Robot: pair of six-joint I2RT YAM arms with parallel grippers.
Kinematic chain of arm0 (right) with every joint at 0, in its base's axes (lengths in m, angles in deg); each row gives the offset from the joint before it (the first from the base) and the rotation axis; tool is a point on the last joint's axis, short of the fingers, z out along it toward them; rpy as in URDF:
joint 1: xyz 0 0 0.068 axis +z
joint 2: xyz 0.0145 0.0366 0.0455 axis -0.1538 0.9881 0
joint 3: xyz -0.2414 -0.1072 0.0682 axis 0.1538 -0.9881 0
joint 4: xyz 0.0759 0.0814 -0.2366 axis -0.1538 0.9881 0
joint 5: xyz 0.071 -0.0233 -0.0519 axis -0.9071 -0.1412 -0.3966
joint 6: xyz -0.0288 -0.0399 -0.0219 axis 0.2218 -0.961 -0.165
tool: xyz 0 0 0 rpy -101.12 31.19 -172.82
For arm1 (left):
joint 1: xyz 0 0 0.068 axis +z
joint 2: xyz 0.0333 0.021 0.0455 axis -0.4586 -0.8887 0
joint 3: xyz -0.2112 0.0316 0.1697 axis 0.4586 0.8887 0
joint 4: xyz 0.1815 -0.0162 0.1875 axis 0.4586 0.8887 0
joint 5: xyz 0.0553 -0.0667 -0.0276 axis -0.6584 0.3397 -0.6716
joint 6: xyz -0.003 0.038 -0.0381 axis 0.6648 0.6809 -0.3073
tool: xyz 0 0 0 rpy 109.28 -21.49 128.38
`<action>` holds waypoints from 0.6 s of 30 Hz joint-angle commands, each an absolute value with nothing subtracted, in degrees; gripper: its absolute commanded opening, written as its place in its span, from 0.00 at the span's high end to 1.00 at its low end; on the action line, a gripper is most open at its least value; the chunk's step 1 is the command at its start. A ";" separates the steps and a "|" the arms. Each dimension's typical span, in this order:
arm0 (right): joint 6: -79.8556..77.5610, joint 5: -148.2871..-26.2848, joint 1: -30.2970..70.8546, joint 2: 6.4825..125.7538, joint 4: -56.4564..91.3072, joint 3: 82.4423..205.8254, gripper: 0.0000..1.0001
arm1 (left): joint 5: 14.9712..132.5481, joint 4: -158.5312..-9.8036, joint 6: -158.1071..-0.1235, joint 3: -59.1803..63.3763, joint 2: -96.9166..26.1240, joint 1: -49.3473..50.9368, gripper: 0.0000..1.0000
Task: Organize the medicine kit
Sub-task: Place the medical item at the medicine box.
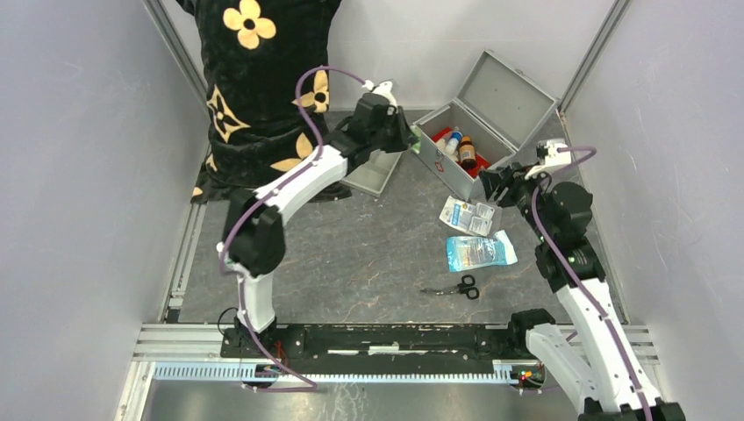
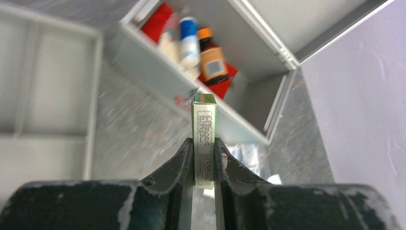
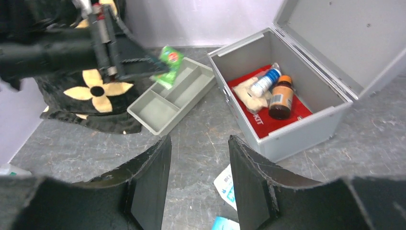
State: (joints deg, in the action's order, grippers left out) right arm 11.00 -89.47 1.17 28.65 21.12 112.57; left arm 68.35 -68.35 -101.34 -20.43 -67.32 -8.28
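The medicine kit point(image 1: 458, 178), a silver-grey metal case, stands open at the back right with its lid tilted back. Inside lie a red pouch point(image 3: 280, 122), a white bottle with a blue cap point(image 3: 265, 82) and a brown bottle with an orange cap point(image 3: 281, 99). My left gripper point(image 1: 410, 140) hovers just left of the case and is shut on a narrow green-and-white box point(image 2: 204, 125), which also shows in the right wrist view as the green box point(image 3: 170, 63). My right gripper point(image 3: 198, 140) hangs open above the table in front of the case, with nothing between its fingers.
A shallow grey divided tray point(image 1: 375, 175) lies left of the case, under the left arm. White packets point(image 1: 469, 215), a blue packet point(image 1: 478, 252) and black scissors point(image 1: 458, 287) lie on the table in front. A black flowered cushion or cloth stands at the back left.
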 commanded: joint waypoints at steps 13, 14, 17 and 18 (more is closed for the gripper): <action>7.89 -86.00 2.74 22.67 32.47 110.34 0.46 | 83.89 -96.09 -113.87 -48.07 -98.12 -9.77 0.82; 7.70 -85.85 2.82 22.72 32.53 110.34 0.46 | 83.83 -95.74 -113.56 -50.03 -99.50 -10.24 0.82; 7.38 -85.31 3.21 22.43 32.81 110.18 0.45 | 82.76 -94.28 -112.01 -54.58 -102.42 -11.14 0.76; 7.20 -85.25 3.33 22.35 32.91 110.09 0.45 | 82.28 -94.35 -111.89 -54.69 -102.73 -11.20 0.69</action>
State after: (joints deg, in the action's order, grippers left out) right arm 8.59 -87.00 2.77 23.08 33.17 109.89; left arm 81.71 -89.81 -110.85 -49.10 -101.48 -9.70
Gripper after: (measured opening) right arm 0.547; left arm 0.250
